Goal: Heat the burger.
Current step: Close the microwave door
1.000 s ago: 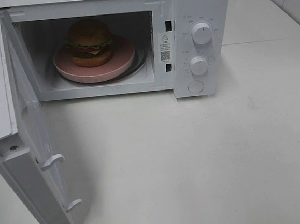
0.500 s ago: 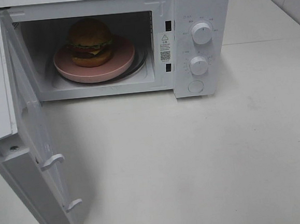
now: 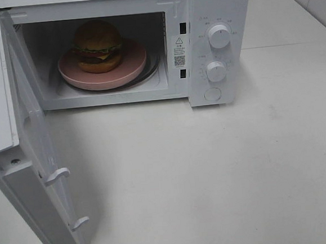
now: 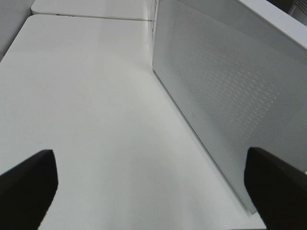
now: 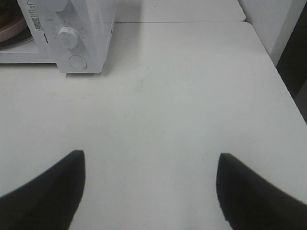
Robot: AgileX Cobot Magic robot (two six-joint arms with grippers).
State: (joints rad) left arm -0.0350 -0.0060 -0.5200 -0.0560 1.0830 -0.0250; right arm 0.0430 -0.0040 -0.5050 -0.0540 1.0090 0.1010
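Exterior high view: nearest, the door (image 3: 34, 166) stands swung open. Beyond it, inside the microwave (image 3: 216, 10), the burger (image 3: 98, 46) sits on a pink plate (image 3: 72, 75). Above the white table (image 3: 212, 169), the left gripper (image 4: 151, 167) and the right gripper (image 5: 149, 163) gape wide, empty. Only their dark fingertips show, in the wrist views.

Of our robot we see only the finger ends. The left gripper (image 4: 151, 189) shows us two matte black fingers (image 4: 26, 189), broad and blunt, with squared-off corners. On the right gripper (image 5: 151, 191) we see equally dark fingers (image 5: 43, 196), their tips more wedge-shaped (edges soft with blur) and plain-surfaced.
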